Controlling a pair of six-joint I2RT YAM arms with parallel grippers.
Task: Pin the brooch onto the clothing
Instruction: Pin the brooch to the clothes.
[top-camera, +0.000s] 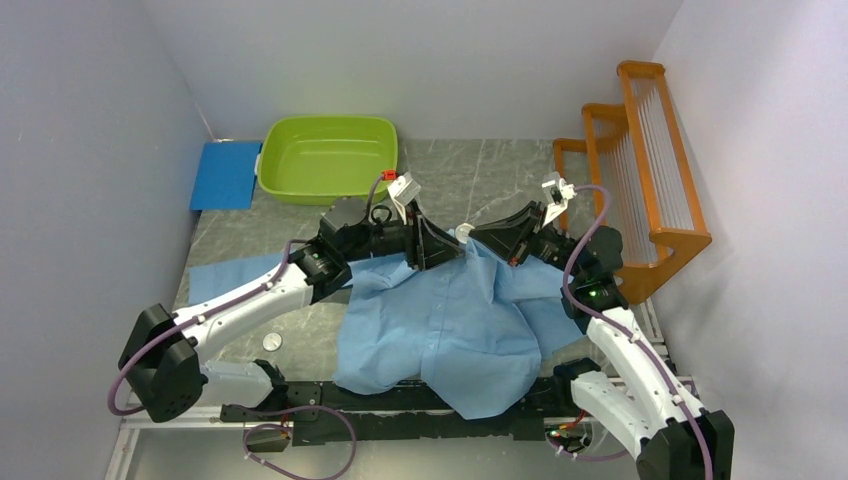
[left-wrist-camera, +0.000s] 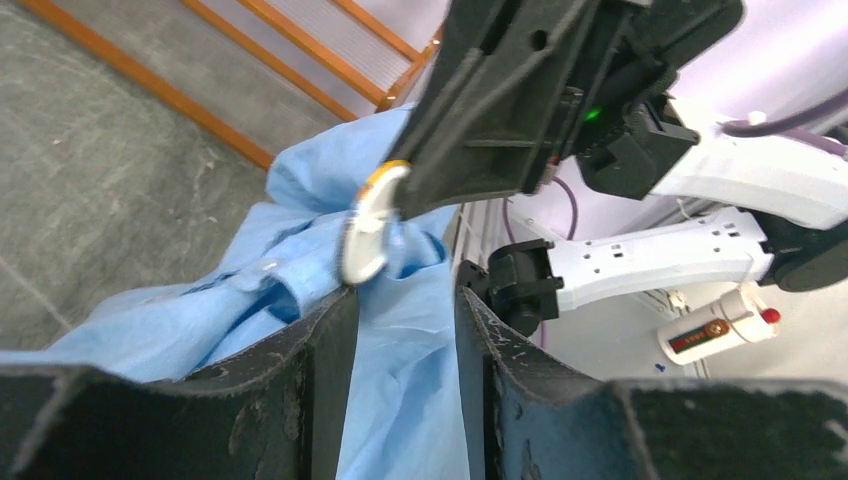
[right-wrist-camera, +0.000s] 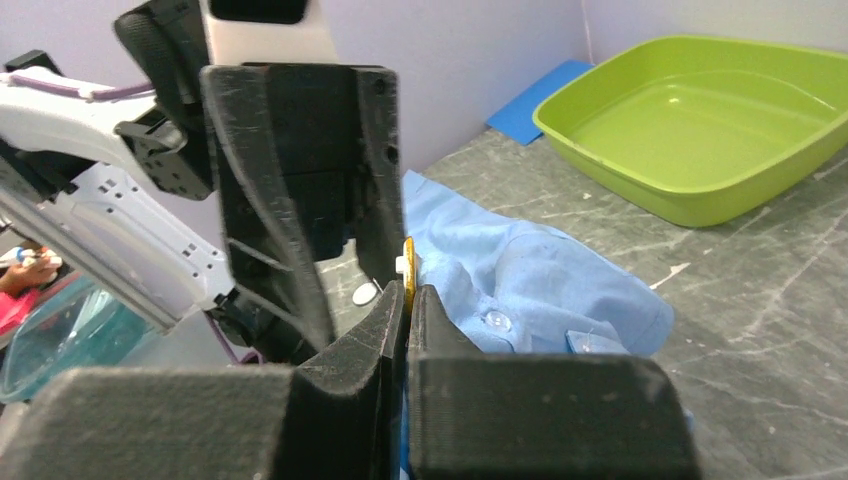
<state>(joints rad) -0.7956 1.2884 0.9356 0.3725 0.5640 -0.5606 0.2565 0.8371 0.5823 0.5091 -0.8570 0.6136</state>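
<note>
Here, nearest us, the light blue shirt (top-camera: 440, 330) hangs crumpled over the tabletop (top-camera: 480, 180). Over its far edge, our right end effector (right-wrist-camera: 408, 298) is clamped on the round white brooch (left-wrist-camera: 365, 235), held edge-on just above the cloth. Our left end effector (left-wrist-camera: 405, 295) faces it, jaws apart with cloth in the gap; we cannot tell whether they pinch it. Beyond sits the green tub (top-camera: 325, 160).

A robotics lab test cell: pale wall panels (top-camera: 420, 60) box in a grey marbled table (top-camera: 480, 175), left arm (top-camera: 245, 300) and right arm (top-camera: 640, 360) bolted at its near edge, a green tub (top-camera: 320, 193) and orange rack (top-camera: 676, 238) nearby.
</note>
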